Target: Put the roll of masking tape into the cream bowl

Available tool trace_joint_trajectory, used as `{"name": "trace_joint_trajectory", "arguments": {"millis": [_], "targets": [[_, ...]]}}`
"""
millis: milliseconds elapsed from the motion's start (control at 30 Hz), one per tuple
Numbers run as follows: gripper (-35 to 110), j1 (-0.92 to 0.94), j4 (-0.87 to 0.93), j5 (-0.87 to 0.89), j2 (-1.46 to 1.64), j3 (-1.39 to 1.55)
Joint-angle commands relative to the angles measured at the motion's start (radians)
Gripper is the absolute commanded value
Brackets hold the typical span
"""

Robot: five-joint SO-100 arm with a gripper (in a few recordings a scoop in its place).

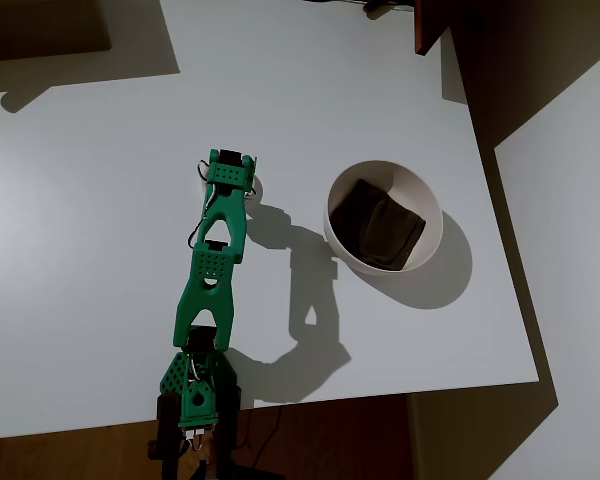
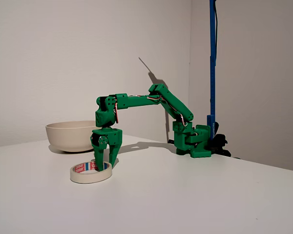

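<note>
Straddling rim of flat cream masking-tape ring (image 2: 91, 172), green two-finger gripper (image 2: 105, 164) is seen parted; round cream bowl (image 2: 71, 135) well apart.

Worktop (image 1: 100, 300): white, matte, flat.
Cream bowl (image 2: 71, 135): standing on it, right half in the overhead view.
Roll of masking tape (image 2: 91, 172): lying flat under the gripper.
Arm base (image 2: 194, 141): at one edge.

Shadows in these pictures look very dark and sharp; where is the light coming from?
Overhead view: the green arm and cream bowl throw crisp shadows toward the picture's right, so one hard light sits to the left. Fixed view: the arm's shadow falls on the wall behind.
</note>
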Motion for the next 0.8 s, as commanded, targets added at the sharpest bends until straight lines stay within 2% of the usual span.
{"name": "trace_joint_trajectory", "arguments": {"millis": [0, 333, 767], "targets": [[-8, -0.002, 0.006, 0.002, 0.026, -0.035], [-8, -0.005, -0.005, 0.009, 0.044, -0.037], [-8, -0.003, 0.097, 0.040, 0.511, -0.048]]}}
